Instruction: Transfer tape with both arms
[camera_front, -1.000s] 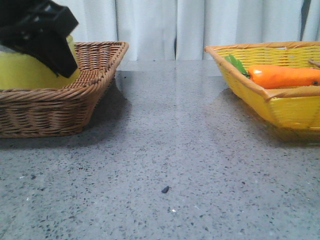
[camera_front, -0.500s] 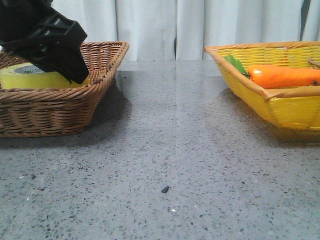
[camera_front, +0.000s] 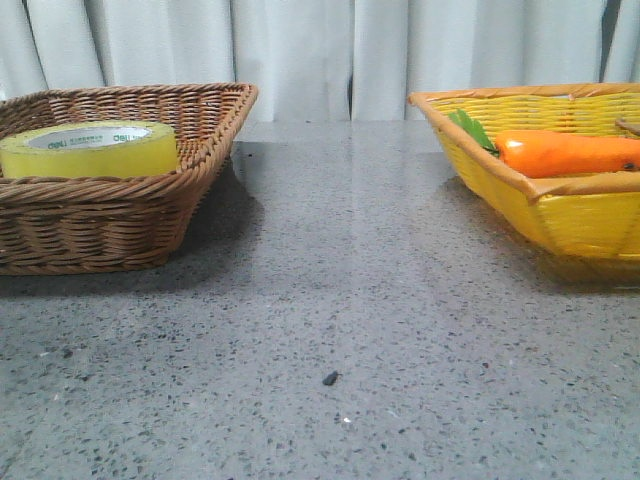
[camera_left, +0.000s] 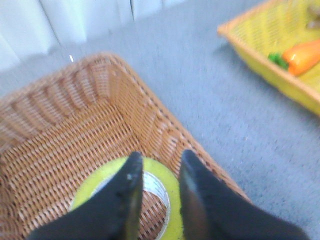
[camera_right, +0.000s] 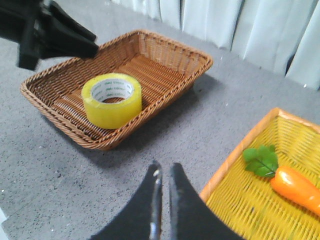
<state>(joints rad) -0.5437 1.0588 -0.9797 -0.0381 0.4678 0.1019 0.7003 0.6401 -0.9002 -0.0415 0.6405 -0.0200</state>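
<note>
The tape (camera_front: 88, 148), a yellow roll with a white "deli" core, lies flat in the brown wicker basket (camera_front: 120, 225) at the left. It also shows in the left wrist view (camera_left: 159, 169) and the right wrist view (camera_right: 112, 100). My left gripper (camera_left: 161, 156) is open and empty above the roll, apart from it, and out of the front view. The left arm (camera_right: 47, 30) hangs over the basket. My right gripper (camera_right: 165, 167) is shut and empty above the grey table between the two baskets.
A yellow basket (camera_front: 560, 215) at the right holds an orange carrot (camera_front: 565, 152) with green leaves; both show in the right wrist view, the basket (camera_right: 235, 160) and the carrot (camera_right: 297, 187). A small dark speck (camera_front: 330, 379) lies on the grey table.
My left gripper lowered the tape into the brown basket, let it go, and rose out of the front view. The tape now lies flat in the basket.
</note>
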